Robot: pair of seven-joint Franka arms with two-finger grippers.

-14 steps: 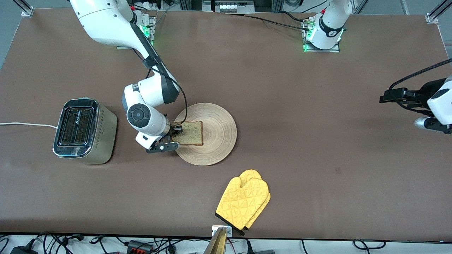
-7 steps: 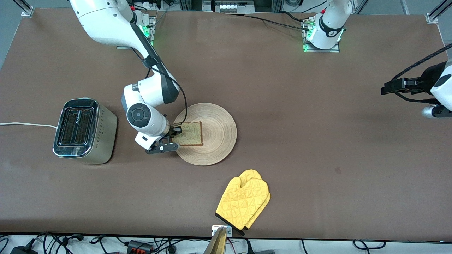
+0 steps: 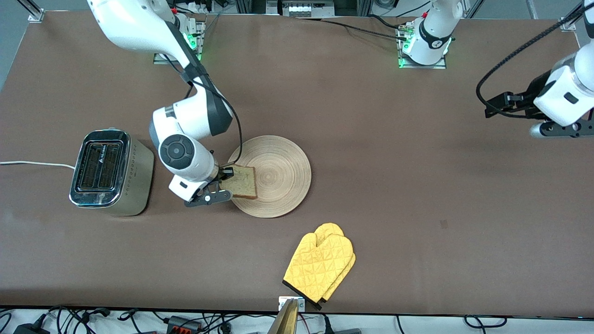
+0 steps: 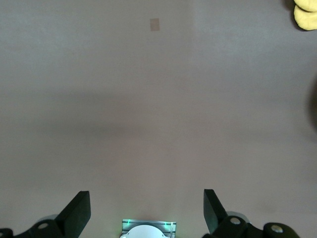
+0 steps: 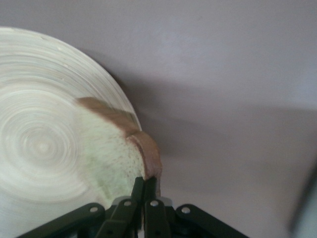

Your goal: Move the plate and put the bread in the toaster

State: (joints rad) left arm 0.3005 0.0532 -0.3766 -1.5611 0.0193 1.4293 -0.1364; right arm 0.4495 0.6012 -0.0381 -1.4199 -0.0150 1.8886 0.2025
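While the right hand (image 3: 226, 178) pinches the bread (image 3: 242, 182) by the crust edge that faces the toaster, the slice hangs over the rim of the plate (image 3: 278, 178), tilted, its free end pointing toward the plate's middle. From the right wrist view the two fingers are pressed together on that brown crust (image 5: 148, 158), so the grip is a thin one at a single edge.

What matters now is where the toaster (image 3: 111, 172) lies from that hand: it stands on the worktop (image 3: 371, 139) toward the right arm's end, near the plate but apart from it, with bare brown surface between. Its two slots (image 3: 100, 166) run lengthwise, away from the front camera, so their long axis lies across the line from the hand to the toaster. I judge that the slice will have to be carried sideways over that gap, turned edge-down and lined up along a slot before it can go in.

The right arm is plainly the nearer one. The left hand (image 4: 147, 210) hangs with its fingers spread wide and nothing between them, high over the left arm's end of the worktop, well apart from the plate, waiting. A yellow oven mitt (image 3: 320, 265) lies nearer the front camera than the plate, out of the path.
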